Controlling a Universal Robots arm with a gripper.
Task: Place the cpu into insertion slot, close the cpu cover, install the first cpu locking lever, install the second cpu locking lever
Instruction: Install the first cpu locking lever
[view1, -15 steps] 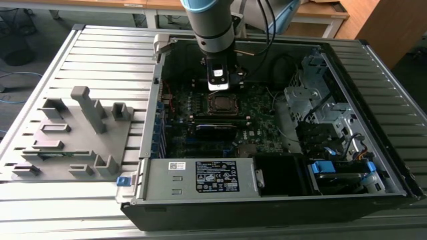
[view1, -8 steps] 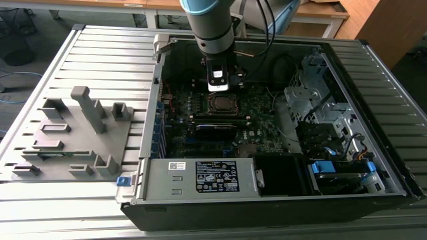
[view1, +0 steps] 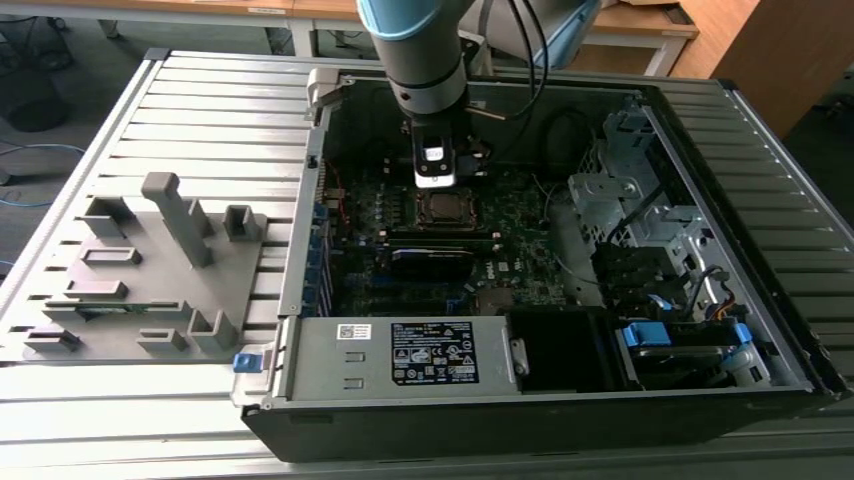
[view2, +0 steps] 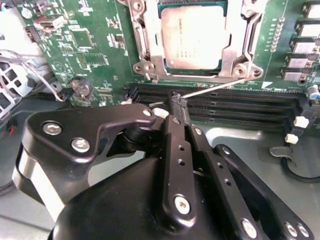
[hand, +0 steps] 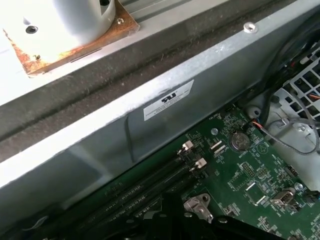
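In the second wrist view the gripper (view2: 178, 106) has its jaws closed on the end of a thin locking lever (view2: 220, 86), above the black memory slots (view2: 240, 102). Just beyond, the cpu (view2: 192, 36) sits in the insertion slot (view2: 150, 75) with the cpu cover (view2: 231, 52) closed over its edges. In the exterior view the arm (view1: 416, 50) stands over the motherboard (view1: 521, 250) inside the open computer case (view1: 667, 200)

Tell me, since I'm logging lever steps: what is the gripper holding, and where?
The gripper pinches a thin silver locking lever at its free end; the lever runs up to the cpu cover over the seated cpu.
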